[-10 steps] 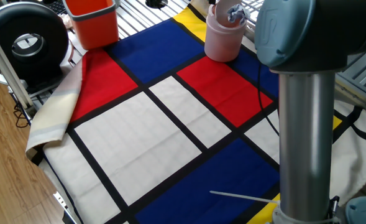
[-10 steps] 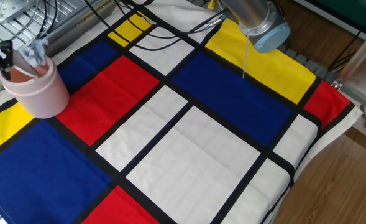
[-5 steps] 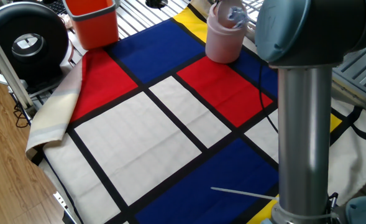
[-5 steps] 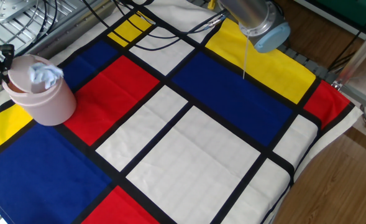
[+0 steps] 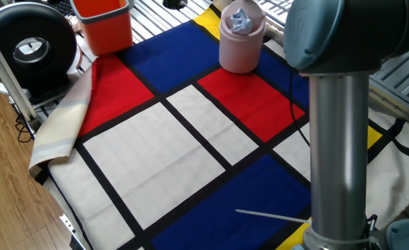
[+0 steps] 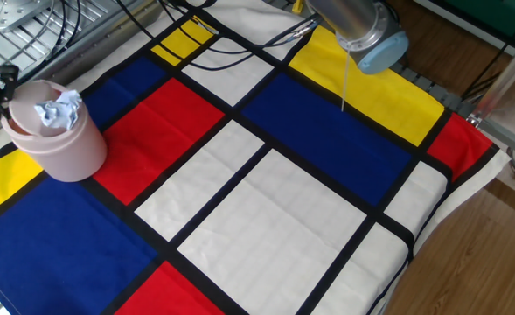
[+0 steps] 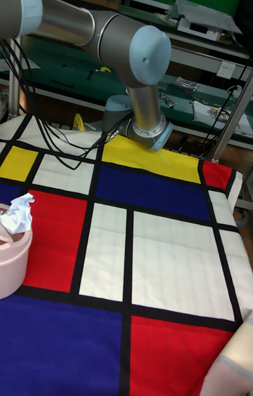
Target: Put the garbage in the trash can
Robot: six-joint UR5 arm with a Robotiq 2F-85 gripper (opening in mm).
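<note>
No readable text, labels, brands, numbers or signs in any view

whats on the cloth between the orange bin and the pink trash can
Nothing stands there. In one fixed view, only bare blue cloth runs from the orange bin to the trash can.

Cloth (image 6: 266, 210) spread over table. Can (image 5: 240, 48) upright on cloth near far edge in one fixed view; at left edge in other fixed view (image 6: 60, 140). Wad (image 6: 59, 112) sits in can's open top. Second bin (image 5: 103, 24) off cloth, left of can, well apart. Arm (image 7: 105, 34) rises behind cloth's far edge in tall view.
</note>
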